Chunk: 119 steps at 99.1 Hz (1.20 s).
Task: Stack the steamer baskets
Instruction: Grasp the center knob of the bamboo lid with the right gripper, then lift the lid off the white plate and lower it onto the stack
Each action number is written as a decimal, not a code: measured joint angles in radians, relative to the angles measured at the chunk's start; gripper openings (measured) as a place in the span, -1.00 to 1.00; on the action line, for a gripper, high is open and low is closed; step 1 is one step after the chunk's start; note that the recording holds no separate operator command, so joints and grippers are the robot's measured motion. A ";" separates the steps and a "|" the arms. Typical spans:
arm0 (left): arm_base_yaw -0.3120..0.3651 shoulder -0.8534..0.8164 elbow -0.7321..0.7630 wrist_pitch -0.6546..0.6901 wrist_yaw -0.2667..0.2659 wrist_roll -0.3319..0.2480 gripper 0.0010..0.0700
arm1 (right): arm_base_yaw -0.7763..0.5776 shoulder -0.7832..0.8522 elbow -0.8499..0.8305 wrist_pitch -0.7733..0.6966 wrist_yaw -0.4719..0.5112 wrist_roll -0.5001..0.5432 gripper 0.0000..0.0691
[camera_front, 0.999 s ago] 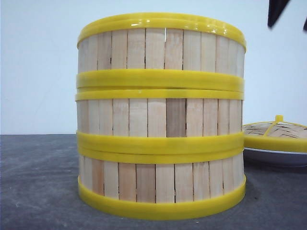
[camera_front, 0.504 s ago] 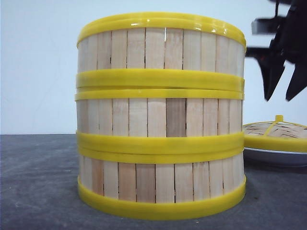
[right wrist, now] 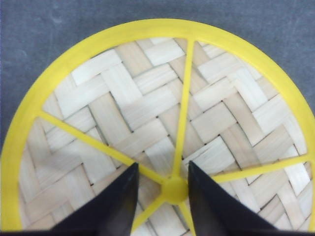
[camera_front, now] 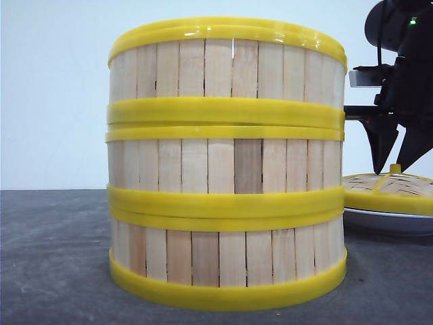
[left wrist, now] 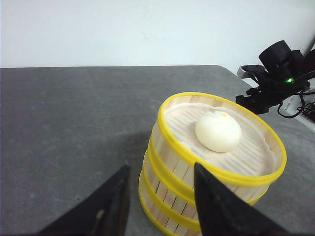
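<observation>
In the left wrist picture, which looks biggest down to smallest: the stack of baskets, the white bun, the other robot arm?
1. Stack of steamer baskets.
2. The right arm looks bigger than the white bun; the arm is farther away, so its true size is unsure.

Lighting: bright, even, diffuse, from overhead. Shadows: soft, short, on the dark grey matte tabletop (camera_front: 54, 257) beside the stack of three pale wooden-slat steamer baskets with yellow plastic rims (camera_front: 226, 162). Glare: mild sheen on the topmost rim. Background: washed-out white wall (left wrist: 123, 29). Focus: black gripper fingers (left wrist: 211, 206) slightly soft in both wrist views.
</observation>
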 joint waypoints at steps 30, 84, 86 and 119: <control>0.000 0.000 0.000 0.000 0.000 0.000 -0.35 | -0.003 0.000 0.006 -0.021 0.003 0.000 -0.78; 0.000 0.000 0.000 0.010 0.000 0.000 -0.35 | -0.004 0.000 0.021 -0.053 0.003 -0.004 -0.84; 0.000 0.000 0.000 0.013 0.000 0.000 -0.35 | -0.004 -0.001 0.024 -0.058 0.003 -0.005 -0.84; 0.000 0.000 0.000 0.020 0.000 0.000 -0.35 | -0.003 -0.105 0.140 -0.206 0.003 -0.039 -0.84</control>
